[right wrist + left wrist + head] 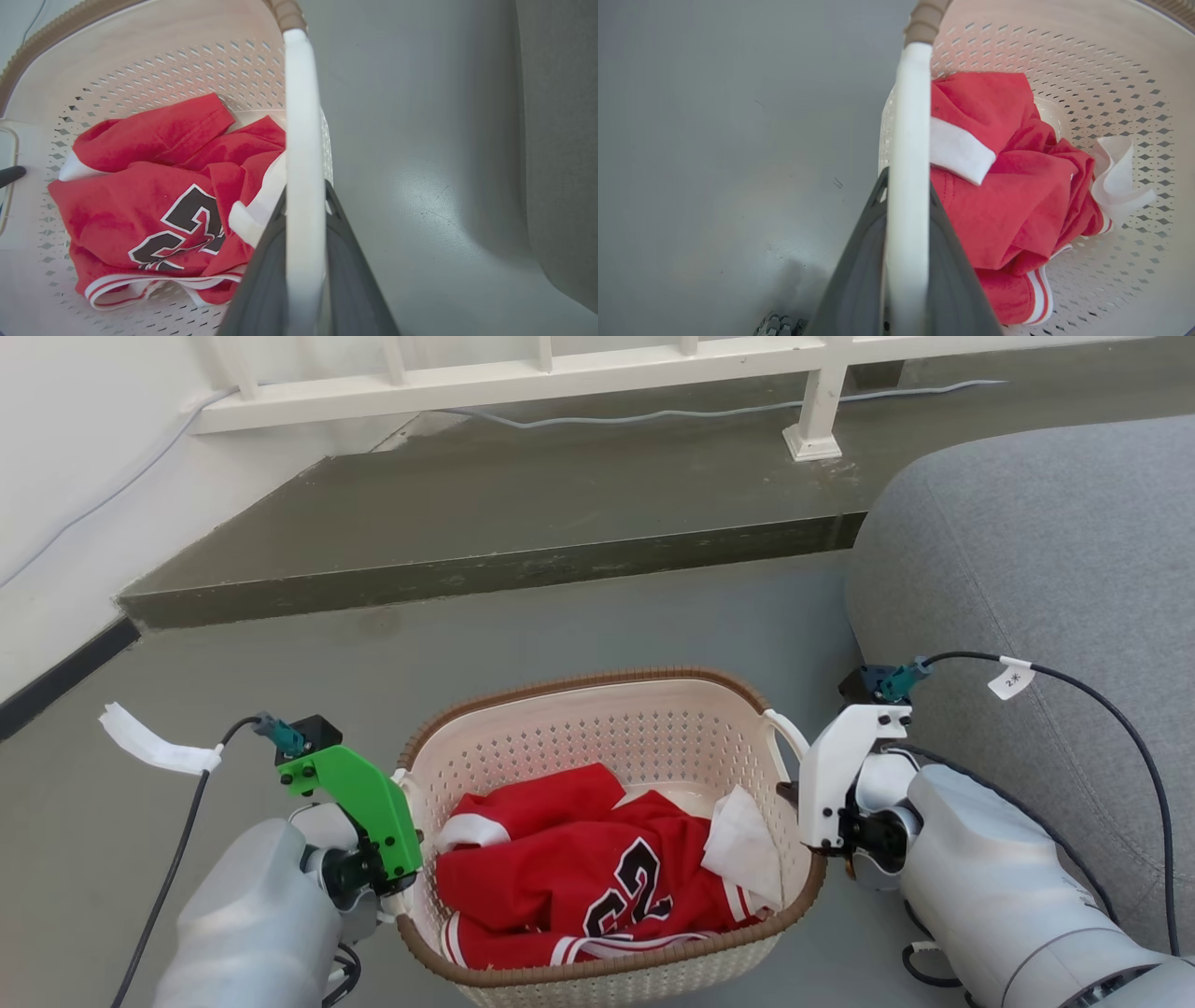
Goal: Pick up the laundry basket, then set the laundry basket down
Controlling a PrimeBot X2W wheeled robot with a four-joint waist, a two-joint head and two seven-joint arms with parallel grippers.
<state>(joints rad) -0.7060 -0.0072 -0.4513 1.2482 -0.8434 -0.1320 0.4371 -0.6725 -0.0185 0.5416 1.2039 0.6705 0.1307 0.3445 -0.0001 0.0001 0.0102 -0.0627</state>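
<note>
The laundry basket (579,683) is cream-white and perforated with a brown woven rim, and stands low between my two arms. A red jersey (579,868) with a black number and a white cloth (747,840) lie inside it. My left gripper (401,882), under its green mount, is shut on the basket's left white handle (910,116), with the dark fingers (859,261) on both sides of the bar. My right gripper (792,793) is shut the same way on the right handle (301,116). The frames do not show whether the basket touches the grey floor.
A grey upholstered seat (1046,551) bulges close on the right, next to my right arm. A dark raised step (523,504) with a white railing post (814,420) runs across the back. A white wall (56,476) closes the left. Cables trail from both wrists.
</note>
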